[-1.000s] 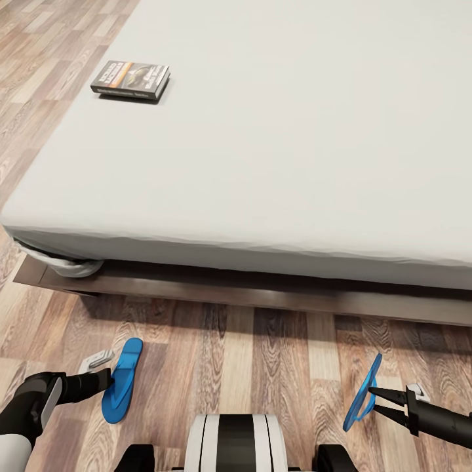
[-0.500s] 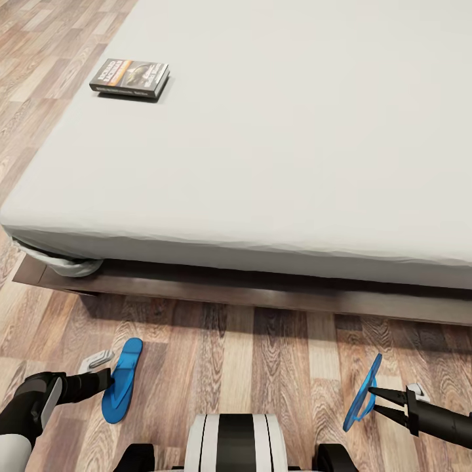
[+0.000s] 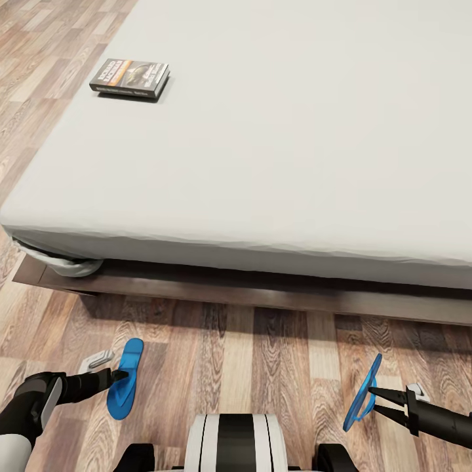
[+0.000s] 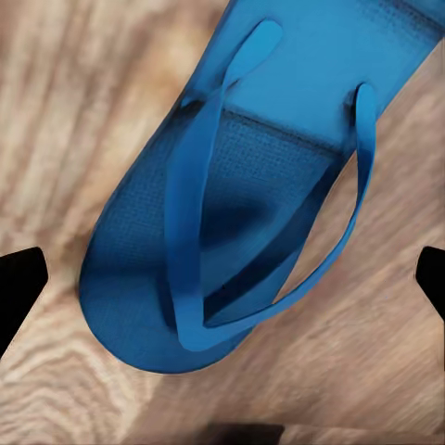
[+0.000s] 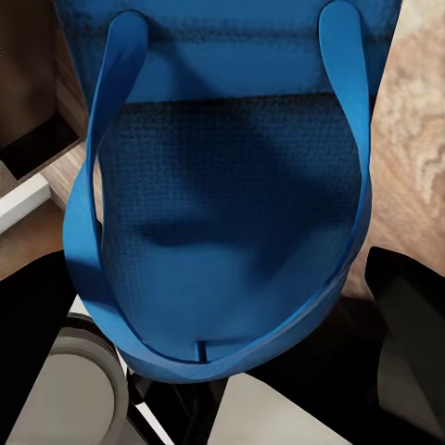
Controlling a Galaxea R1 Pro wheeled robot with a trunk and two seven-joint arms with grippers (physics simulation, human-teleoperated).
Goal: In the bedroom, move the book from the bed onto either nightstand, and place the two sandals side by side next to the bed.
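Note:
The book (image 3: pixel 130 78) lies flat on the bed's grey mattress (image 3: pixel 282 131), near its far left edge. One blue sandal (image 3: pixel 126 383) lies on the wood floor in front of the bed frame (image 3: pixel 262 292). My left gripper (image 3: pixel 108 368) is at this sandal's left side. In the left wrist view the sandal (image 4: pixel 232 204) lies strap-up between two wide-apart fingertips (image 4: pixel 19 287), so the gripper is open. The other sandal (image 3: pixel 362 393) stands on edge above the floor at the right, with my right gripper (image 3: pixel 375 397) shut on it. The right wrist view shows this sandal's straps (image 5: pixel 222 213) close up.
My own base (image 3: pixel 235 442) sits at the bottom centre between the two sandals. A bunched sheet corner (image 3: pixel 69 265) hangs at the bed's near left corner. Open plank floor runs along the bed's left side (image 3: pixel 33 85).
The left sandal has shifted slightly to the right, and a left fingertip now shows over its edge. The right arm and its sandal have not moved.

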